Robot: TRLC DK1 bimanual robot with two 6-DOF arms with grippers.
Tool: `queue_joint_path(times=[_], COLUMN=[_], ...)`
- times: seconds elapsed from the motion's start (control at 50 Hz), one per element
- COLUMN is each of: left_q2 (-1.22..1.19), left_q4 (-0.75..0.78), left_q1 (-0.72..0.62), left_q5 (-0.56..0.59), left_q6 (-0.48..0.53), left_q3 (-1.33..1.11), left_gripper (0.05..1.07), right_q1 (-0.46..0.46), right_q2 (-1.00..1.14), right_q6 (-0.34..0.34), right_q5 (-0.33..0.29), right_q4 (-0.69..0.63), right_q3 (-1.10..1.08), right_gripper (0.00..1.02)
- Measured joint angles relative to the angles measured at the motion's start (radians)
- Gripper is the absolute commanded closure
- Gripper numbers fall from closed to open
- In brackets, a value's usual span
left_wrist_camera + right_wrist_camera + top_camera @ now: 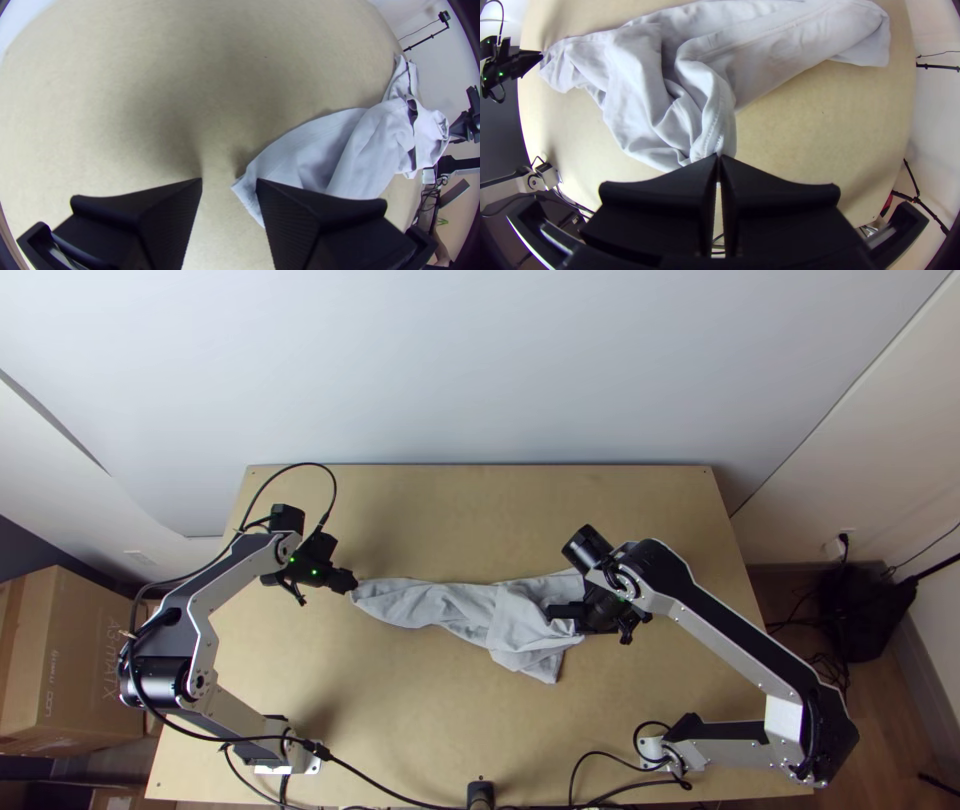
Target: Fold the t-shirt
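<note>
The light grey t-shirt (pixel 465 610) lies bunched in a long strip across the table. In the top view my left gripper (pixel 350 582) is at its left end. In the left wrist view, that gripper (pixel 230 185) stands open, with a corner of the shirt (pixel 325 150) by one finger. My right gripper (pixel 556 616) is over the shirt's right part. The right wrist view has this gripper (pixel 718 160) shut on an edge of the shirt (pixel 655 90), with folds gathered at the fingertips. The arm hides some of the cloth in the top view.
Bare wood of the table (pixel 450 510) shows behind and in front of the shirt. Black cables (pixel 380 782) run along the near edge. Cardboard boxes (pixel 70 660) stand off the table at the left.
</note>
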Motion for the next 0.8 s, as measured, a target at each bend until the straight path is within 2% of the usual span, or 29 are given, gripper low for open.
queue_joint_path(times=[0.08, 0.12, 0.24, 0.44, 0.64, 0.8], left_q2=[0.002, 0.002, 0.002, -0.023, -0.159, -0.297], left_q4=[0.0, -0.003, 0.005, 0.101, 0.142, 0.103], left_q1=[-0.009, -0.018, -0.049, -0.072, -0.024, -0.006], left_q5=[0.014, 0.017, 0.048, 0.08, 0.036, -0.024], left_q6=[-0.005, -0.008, -0.023, -0.122, -0.253, -0.312], left_q3=[0.0, 0.0, -0.009, -0.066, -0.054, 0.029], left_gripper=[0.67, 0.71, 1.04, 1.04, 1.04, 1.05], right_q1=[-0.001, -0.005, -0.014, -0.061, -0.198, -0.297], right_q2=[0.0, 0.0, 0.0, 0.0, -0.004, -0.022], right_q6=[0.0, 0.0, 0.0, -0.004, -0.051, -0.1], right_q5=[0.0, 0.0, 0.0, 0.0, 0.0, 0.001], right_q4=[0.0, 0.0, 0.0, 0.004, 0.024, 0.117], right_q3=[0.0, 0.0, 0.0, 0.001, 0.021, 0.046], right_gripper=[1.0, 1.0, 1.0, 1.0, 1.0, 1.0])
